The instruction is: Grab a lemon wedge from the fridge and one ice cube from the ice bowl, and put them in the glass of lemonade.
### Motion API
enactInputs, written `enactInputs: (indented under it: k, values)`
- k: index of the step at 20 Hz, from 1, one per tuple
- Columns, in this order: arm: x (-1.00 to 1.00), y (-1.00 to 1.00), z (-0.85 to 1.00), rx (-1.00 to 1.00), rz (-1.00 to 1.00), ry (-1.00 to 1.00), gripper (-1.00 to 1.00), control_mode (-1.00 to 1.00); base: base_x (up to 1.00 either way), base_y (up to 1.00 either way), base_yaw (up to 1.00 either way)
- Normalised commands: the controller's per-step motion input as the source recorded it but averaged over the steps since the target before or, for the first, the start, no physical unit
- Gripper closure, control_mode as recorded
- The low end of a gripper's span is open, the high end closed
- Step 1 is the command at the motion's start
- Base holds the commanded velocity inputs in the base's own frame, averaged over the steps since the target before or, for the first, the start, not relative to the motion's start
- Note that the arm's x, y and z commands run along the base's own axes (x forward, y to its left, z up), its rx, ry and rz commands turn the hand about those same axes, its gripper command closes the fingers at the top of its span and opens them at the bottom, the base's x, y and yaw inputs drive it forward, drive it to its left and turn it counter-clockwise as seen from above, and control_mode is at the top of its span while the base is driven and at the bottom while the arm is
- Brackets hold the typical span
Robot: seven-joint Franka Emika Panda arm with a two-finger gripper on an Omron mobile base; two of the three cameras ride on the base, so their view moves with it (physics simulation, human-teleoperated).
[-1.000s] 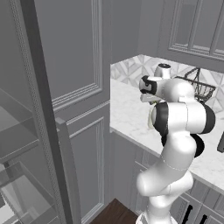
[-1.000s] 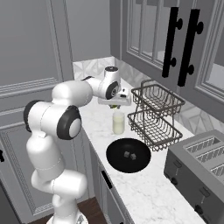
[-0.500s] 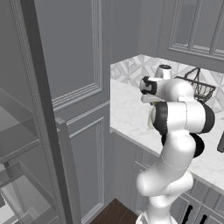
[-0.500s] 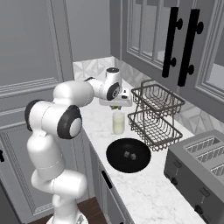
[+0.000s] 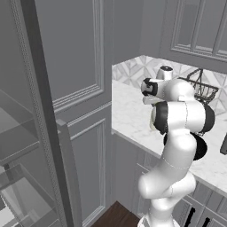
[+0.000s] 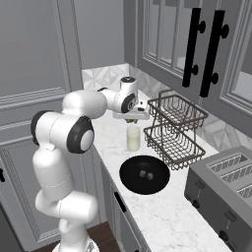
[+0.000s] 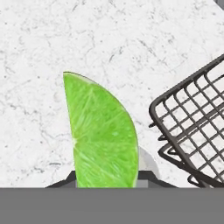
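Observation:
My gripper (image 6: 132, 117) is shut on the lemon wedge (image 7: 103, 138), a green slice that stands upright between the fingers in the hand view. The hand hovers just above the glass of lemonade (image 6: 133, 138), a small clear tumbler on the marble counter (image 6: 110, 142). In front of the glass sits the ice bowl (image 6: 144, 174), a black dish with two ice cubes in it. The fridge (image 5: 26, 186) stands open at the far left of the left base view, with its clear shelves showing. In that view my hand (image 5: 150, 88) reaches out over the counter.
A two-tier black wire basket (image 6: 176, 129) stands right beside the glass, and its rim (image 7: 188, 127) is close to the wedge in the hand view. A toaster (image 6: 224, 184) sits at the counter's right end. Upper cabinets with black handles (image 6: 202, 47) hang above.
The hand has edged slightly toward the wire basket with the wedge still in its grip. Nothing else has moved.

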Motion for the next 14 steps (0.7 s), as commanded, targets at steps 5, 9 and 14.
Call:
enactInputs:
  k: [5,9,14]
  values:
    - [0.14,-0.13,0.00,0.00,0.00,0.00,1.00,-1.00,0.00,0.00,0.00]
    - [0.03,-0.03,0.00,0.00,0.00,0.00,1.00,-1.00,0.00,0.00,0.00]
    - [0.00,0.00,-0.16,0.00,0.00,0.00,1.00,-1.00,0.00,0.00,0.00]
